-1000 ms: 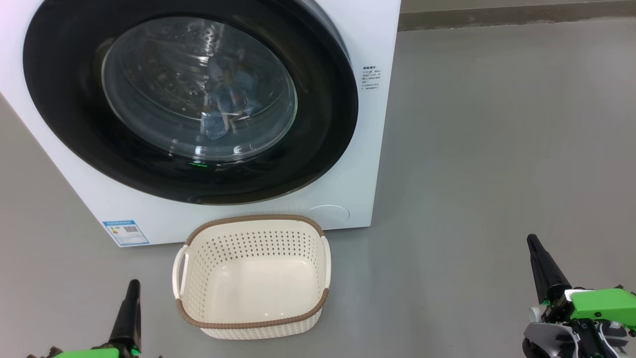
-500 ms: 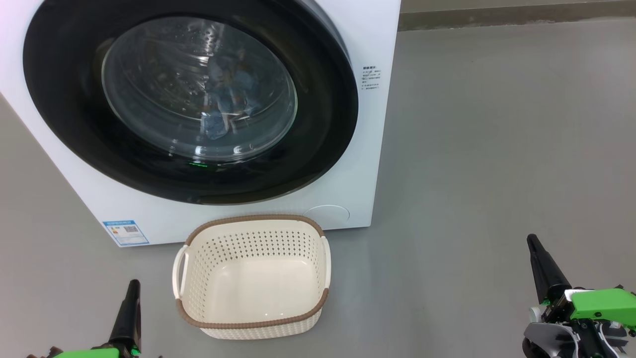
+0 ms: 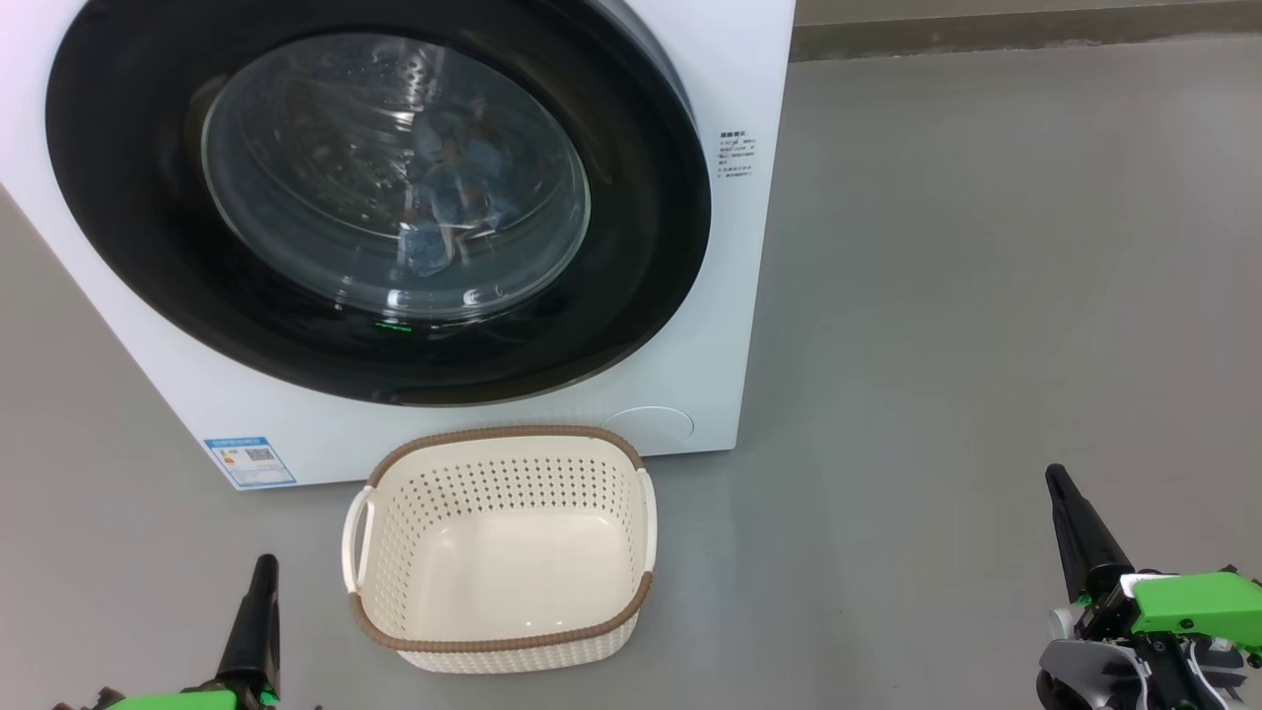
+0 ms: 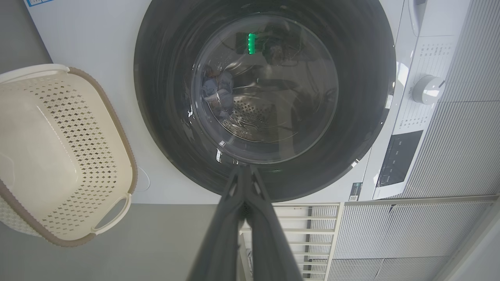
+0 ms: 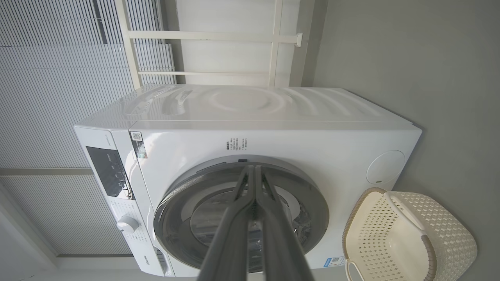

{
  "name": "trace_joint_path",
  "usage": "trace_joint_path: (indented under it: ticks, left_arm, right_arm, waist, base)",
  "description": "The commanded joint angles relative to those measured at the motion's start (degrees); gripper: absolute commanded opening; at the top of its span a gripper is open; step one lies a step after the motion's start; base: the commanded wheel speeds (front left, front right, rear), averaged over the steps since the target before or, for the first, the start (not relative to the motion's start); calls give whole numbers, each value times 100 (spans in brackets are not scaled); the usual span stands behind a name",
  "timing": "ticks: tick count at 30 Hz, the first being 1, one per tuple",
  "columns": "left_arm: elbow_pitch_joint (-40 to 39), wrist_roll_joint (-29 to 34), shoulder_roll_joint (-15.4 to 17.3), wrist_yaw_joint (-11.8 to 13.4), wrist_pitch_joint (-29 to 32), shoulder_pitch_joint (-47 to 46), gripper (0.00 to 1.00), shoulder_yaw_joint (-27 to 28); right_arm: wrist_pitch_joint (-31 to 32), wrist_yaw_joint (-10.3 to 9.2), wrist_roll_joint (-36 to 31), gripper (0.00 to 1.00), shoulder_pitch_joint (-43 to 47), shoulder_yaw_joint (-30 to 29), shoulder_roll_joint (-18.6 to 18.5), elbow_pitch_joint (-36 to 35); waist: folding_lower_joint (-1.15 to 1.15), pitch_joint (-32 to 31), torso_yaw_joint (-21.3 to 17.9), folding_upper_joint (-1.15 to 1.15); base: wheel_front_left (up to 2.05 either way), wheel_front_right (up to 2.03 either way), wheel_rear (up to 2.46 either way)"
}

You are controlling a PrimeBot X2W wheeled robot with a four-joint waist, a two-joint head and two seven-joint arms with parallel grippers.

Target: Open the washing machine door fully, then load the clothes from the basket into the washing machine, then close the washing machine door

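Seemingly you're finished: washing machine door (image 3: 646, 247) shut, clothes (image 3: 455, 197) inside, basket (image 3: 493, 481) empty; both jaws pinched closed, holding nothing; a door only half caught could spring open.

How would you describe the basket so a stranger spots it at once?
Find the white washing machine with the round black door. On the grey floor before it stands a small cream basket. Perforated walls and a woven brown rim mark it out.
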Motion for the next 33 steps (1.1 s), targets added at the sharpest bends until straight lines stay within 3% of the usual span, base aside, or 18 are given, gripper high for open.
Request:
trace_joint_path:
  ticks: [1,33]
  left_arm:
    - [-178,-46,54,-13,36,-238,0,163]
    - [-178,-46,54,-13,36,-238,0,163]
  right_arm:
    - [26,10,-7,0,-147,102,-43,-173]
    - [27,10,-8,0,-147,100,-42,-173]
  waist:
    - [0,0,0,0]
    - [0,0,0,0]
  base:
    - [0,0,0]
    - [0,0,0]
